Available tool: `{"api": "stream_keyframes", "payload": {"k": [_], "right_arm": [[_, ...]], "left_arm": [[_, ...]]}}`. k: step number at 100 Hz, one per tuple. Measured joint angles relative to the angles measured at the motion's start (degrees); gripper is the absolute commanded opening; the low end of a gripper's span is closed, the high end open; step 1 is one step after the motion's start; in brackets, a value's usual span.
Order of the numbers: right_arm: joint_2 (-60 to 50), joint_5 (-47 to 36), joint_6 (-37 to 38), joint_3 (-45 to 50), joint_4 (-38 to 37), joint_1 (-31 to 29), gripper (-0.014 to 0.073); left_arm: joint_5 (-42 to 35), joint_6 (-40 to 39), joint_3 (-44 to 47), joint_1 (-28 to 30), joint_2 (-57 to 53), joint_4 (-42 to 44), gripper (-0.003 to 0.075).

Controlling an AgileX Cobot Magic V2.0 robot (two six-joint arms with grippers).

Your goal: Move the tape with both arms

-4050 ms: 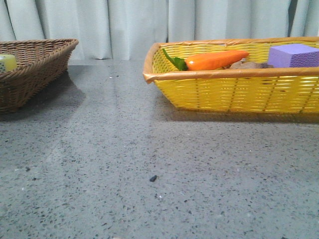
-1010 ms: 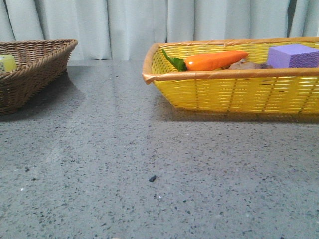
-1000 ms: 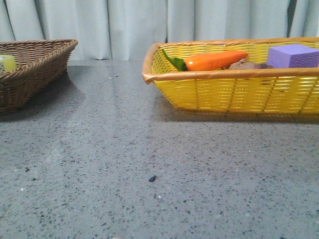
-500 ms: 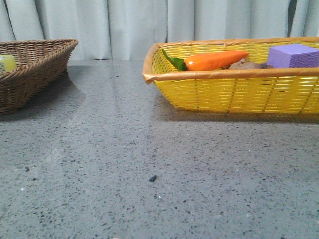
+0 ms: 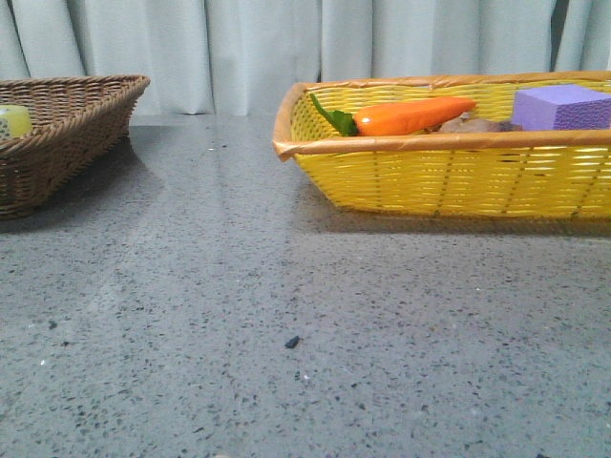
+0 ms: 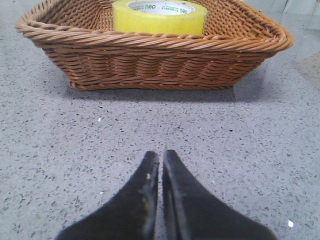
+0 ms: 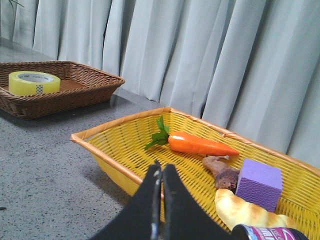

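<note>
Left wrist view: tape (image 6: 159,16) flat in brown basket (image 6: 150,62), 12 o'clock of left gripper (image 6: 160,159), fingers closed, empty; right gripper (image 7: 161,170) closed, farther

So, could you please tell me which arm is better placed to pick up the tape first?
The left. Its gripper, shut, points straight at the brown wicker basket holding the tape. The right gripper, also shut, points toward the yellow basket, with the tape far off to its side.

Green "deli" print showed on the tape (image 6: 159,16) white core; other small print was unreadable.
</note>
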Motion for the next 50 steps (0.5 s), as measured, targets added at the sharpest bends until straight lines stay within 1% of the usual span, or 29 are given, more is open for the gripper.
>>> {"api": "stream_keyframes", "payload": {"k": [16, 29, 35, 40, 50], "right_arm": [[0.0, 0.0, 0.0, 0.2, -0.1, -1.4, -0.0074], [0.0, -1.1, 0.0, 1.7, 0.9, -6.4, -0.0074], [0.0, -2.3, -0.2, 2.4, 4.6, -9.8, -0.0074], [0.0, -3.9, -1.5, 3.2, 8.3, -13.8, -0.0074], [0.0, -9.6, -7.7, 5.2, 16.8, -21.8, -0.0074]], "left_arm": [[0.0, 0.0, 0.0, 0.0, 0.0, 0.0, -0.0021], [0.0, 0.0, 0.0, 0.0, 0.0, 0.0, -0.0020], [0.0, 0.0, 0.0, 0.0, 0.0, 0.0, -0.0020], [0.0, 0.0, 0.0, 0.0, 0.0, 0.0, -0.0020], [0.0, 0.0, 0.0, 0.0, 0.0, 0.0, -0.0020]]}}
